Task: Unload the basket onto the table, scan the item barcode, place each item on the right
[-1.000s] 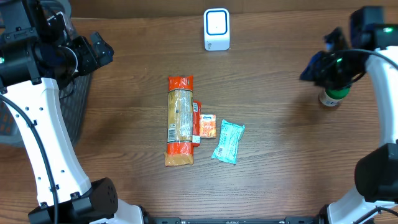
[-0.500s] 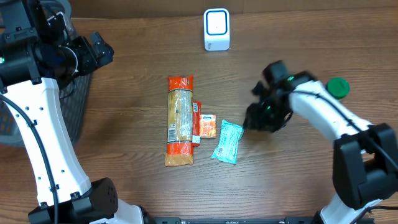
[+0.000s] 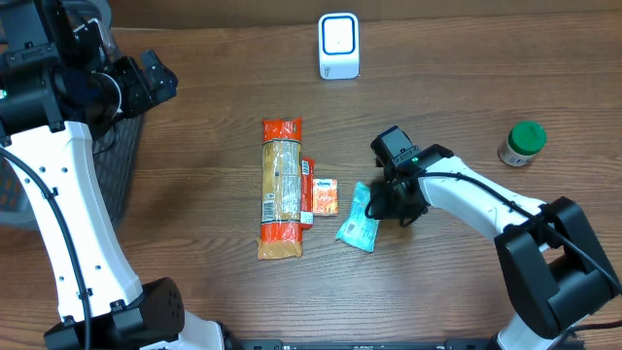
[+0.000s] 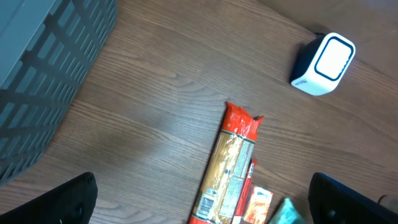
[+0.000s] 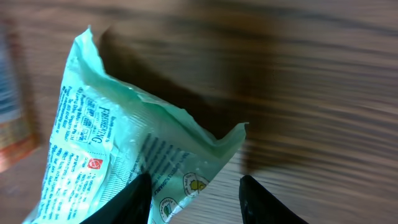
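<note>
Because the right gripper [image 5: 194, 186] sits half-spread astride the right end of the crinkled mint-green plastic packet [image 3: 355, 226], mid-table beside the small orange carton [image 3: 324, 196], closing may pinch loose film only, so it slips before the far white scanner box [image 3: 339, 46].

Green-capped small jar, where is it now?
Overhead, the green-capped small jar stands alone far right, beyond the right gripper at the mint plastic packet.
</note>
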Controlling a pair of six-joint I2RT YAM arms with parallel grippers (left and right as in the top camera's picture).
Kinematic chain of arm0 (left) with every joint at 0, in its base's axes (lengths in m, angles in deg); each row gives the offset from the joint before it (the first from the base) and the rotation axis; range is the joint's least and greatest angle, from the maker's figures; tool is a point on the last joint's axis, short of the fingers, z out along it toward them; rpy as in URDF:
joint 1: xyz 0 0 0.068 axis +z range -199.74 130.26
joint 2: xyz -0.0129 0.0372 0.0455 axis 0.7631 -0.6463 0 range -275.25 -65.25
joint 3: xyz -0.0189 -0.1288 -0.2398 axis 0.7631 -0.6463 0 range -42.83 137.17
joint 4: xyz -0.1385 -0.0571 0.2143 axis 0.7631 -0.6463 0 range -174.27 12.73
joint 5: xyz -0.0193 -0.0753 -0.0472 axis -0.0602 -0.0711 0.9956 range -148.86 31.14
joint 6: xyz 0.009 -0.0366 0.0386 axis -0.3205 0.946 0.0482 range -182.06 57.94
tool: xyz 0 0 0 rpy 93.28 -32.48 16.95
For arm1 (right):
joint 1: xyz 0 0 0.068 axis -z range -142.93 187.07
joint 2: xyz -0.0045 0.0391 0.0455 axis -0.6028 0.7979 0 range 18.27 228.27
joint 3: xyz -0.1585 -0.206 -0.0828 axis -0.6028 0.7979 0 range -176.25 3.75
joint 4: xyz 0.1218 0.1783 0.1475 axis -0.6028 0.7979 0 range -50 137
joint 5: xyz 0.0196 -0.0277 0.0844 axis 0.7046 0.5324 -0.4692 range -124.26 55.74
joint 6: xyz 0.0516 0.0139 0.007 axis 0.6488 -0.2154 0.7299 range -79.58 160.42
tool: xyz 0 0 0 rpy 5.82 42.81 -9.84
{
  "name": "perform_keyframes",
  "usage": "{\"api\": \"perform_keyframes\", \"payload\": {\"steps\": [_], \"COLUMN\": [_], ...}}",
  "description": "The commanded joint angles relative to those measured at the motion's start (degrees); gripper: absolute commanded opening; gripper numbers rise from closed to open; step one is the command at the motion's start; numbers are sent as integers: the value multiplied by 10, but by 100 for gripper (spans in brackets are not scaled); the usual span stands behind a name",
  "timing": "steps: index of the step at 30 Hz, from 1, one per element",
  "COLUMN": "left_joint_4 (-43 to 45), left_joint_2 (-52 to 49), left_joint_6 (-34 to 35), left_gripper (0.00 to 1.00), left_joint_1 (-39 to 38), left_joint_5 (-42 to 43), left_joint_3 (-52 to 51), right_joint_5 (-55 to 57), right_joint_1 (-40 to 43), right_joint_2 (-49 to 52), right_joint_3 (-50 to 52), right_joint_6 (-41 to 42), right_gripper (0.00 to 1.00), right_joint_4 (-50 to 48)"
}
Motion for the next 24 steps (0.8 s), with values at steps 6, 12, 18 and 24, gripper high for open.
{"api": "perform_keyframes", "payload": {"steps": [6,12,18,24], "left_joint_4": [0,1,1,0], "left_joint_2": [-4,-4,-4,-4], "left_joint_6": [-11,-10,-11,-10], "left_gripper": [99,100,100,99], "left_joint_1": [-4,-4,-4,-4], "left_joint_5": [5,4,5,5], "left_joint_3": [1,1,1,1], "right_joint_5": [86,43,-47,-84], "right_joint_1": [55,68,96,136], "right_joint_2": [4,3,-6,-8], "right_joint_3": [-11,-42,-75,-79], "right_joint_6": [-15,-27,-99,-112], "right_gripper": [50,52,52,59], "right_joint_4": [17,42,76,92]}}
